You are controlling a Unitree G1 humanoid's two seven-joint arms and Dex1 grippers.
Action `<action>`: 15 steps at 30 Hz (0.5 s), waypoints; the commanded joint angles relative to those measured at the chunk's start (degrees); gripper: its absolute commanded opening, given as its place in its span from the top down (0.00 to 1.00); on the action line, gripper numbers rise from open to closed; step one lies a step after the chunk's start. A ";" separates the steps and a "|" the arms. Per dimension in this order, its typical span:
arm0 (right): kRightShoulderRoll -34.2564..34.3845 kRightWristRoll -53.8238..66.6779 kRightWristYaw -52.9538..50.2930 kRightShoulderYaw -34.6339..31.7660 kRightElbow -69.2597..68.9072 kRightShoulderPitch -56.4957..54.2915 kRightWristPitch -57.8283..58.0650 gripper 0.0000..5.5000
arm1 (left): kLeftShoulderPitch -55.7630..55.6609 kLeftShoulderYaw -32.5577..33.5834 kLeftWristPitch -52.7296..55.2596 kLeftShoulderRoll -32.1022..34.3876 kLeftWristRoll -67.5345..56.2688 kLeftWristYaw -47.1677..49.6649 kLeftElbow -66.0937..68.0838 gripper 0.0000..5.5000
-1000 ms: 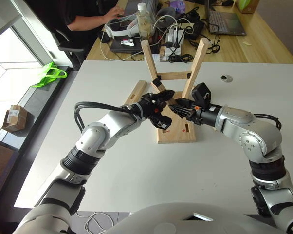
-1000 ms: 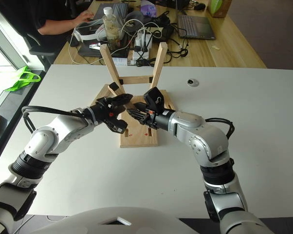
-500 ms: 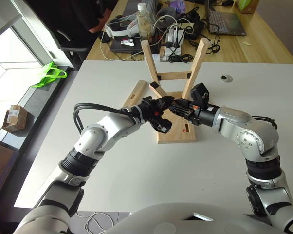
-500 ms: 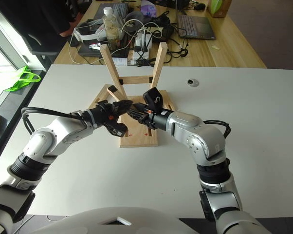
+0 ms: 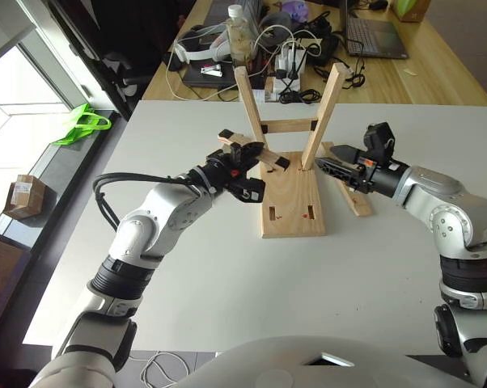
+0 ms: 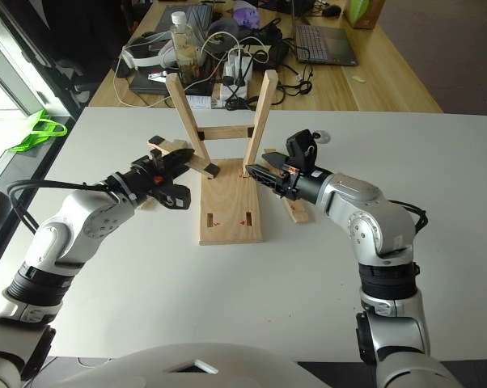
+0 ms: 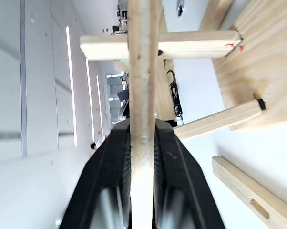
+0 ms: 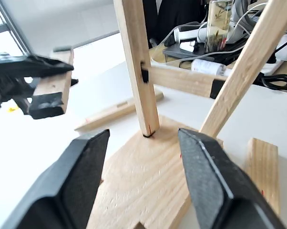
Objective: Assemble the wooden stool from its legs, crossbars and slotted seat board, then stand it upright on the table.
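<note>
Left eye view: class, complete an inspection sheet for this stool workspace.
Surface: white table, grommet hole.
Job's things: seat board flat; legs, joined by crossbar, standing in it; one loose piece to its right, another to its left.
Clutter: bottle, laptop, headphones on far desk.
Grippers: left gripper shut on stick; right gripper open, empty.
Cables: black cable loops off left arm; tangle on desk.
Surroundings: green bag, box on window ledge.

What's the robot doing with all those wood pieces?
It's putting wooden parts together. The seat board lies flat on the table with two legs and a crossbar standing in it. The left pincer holds another wooden stick beside the legs. The right pincer is open and empty. A loose stick lies on the table.
</note>
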 commanded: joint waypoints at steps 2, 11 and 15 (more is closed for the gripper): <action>9.20 -2.57 -8.58 -3.53 0.65 0.77 -11.10 0.52 | 4.40 6.96 27.64 -18.16 -27.85 -8.31 -11.15 0.93; 21.43 -2.24 -18.79 2.30 -7.04 0.57 -12.38 0.52 | 4.61 6.28 51.16 -20.15 -45.91 -13.43 -22.90 0.93; 23.53 0.30 -19.67 3.77 -8.48 -0.83 -8.94 0.52 | 4.59 4.29 52.37 -18.01 -46.85 -12.84 -23.25 0.93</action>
